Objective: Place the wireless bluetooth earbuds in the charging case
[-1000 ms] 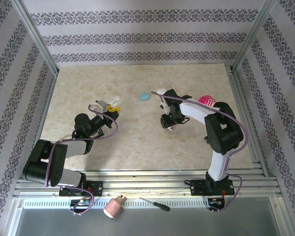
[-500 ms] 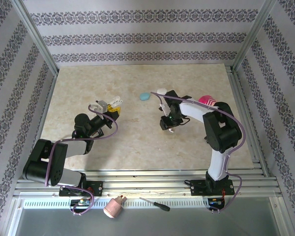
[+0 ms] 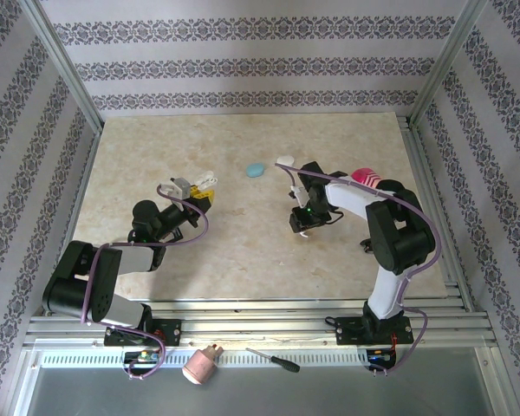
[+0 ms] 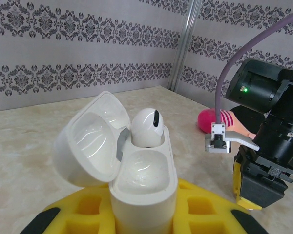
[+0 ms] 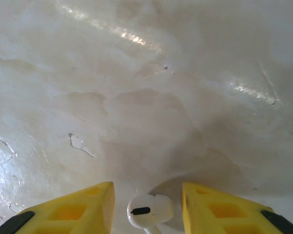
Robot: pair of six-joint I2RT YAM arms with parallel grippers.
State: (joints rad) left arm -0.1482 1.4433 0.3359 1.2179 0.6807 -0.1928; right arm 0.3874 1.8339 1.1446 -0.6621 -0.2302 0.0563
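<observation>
Left gripper (image 4: 142, 220) clamps the open charging case (image 4: 136, 170), one earbud (image 4: 147, 127) seated. Right gripper (image 5: 146, 197) straddles second earbud (image 5: 149, 210), well apart from case; grip unclear.

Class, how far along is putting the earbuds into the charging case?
Done: one earbud sits in the open charging case, clamped by the left gripper. In hand: the right gripper straddles a second earbud, jaws not closed on it. Left: grasp it and fill the empty socket.
</observation>
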